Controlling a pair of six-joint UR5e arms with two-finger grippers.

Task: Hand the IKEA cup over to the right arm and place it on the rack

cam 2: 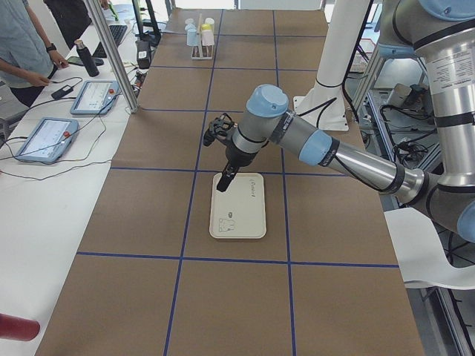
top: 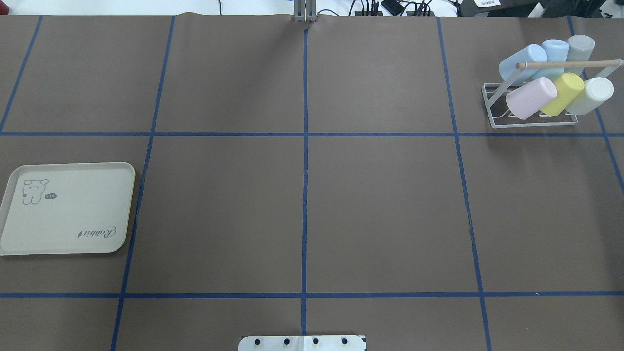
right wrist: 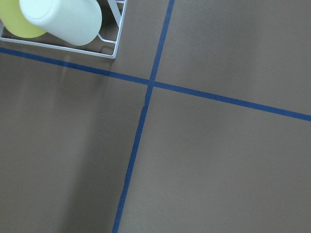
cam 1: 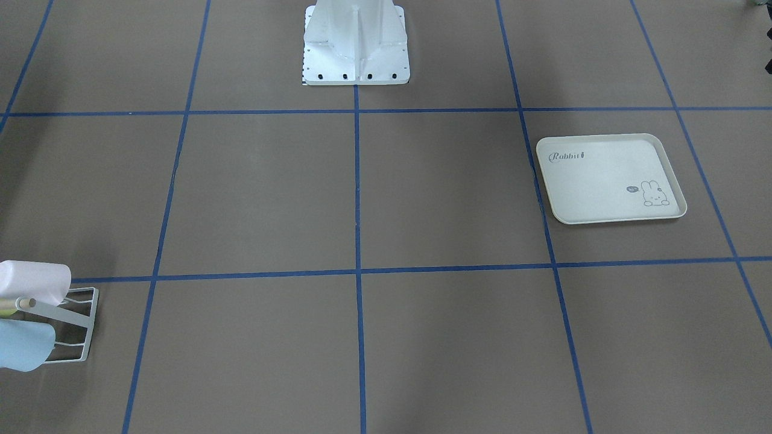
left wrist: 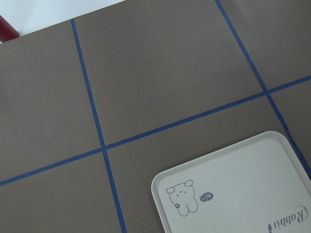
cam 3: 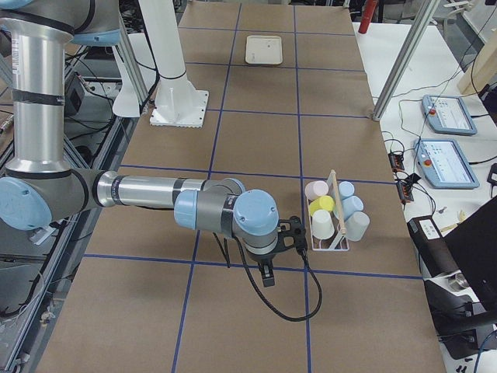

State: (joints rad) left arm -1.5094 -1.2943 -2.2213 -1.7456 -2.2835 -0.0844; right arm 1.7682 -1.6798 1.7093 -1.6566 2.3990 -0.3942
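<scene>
The white wire rack [top: 534, 125] with its wooden rod [top: 568, 64] stands at the table's far right and holds several pastel IKEA cups, among them a pink one [top: 531, 97], a yellow one [top: 563, 93] and a white one [top: 590, 95]. The rack's corner [right wrist: 116, 39] and the white cup [right wrist: 68, 19] also show in the right wrist view. My right gripper [cam 3: 268, 280] hangs over the table near the rack [cam 3: 334, 214]. My left gripper [cam 2: 221, 185] hovers above the far end of the tray. Both grippers appear only in side views; the left one is open, but I cannot tell the right one's state.
A cream rabbit-print tray [top: 68, 209] lies bare on the table's left side. The robot's white base [cam 1: 356, 42] sits at the table's middle edge. A person [cam 2: 22, 44] stands by a side table with tablets [cam 2: 93, 96].
</scene>
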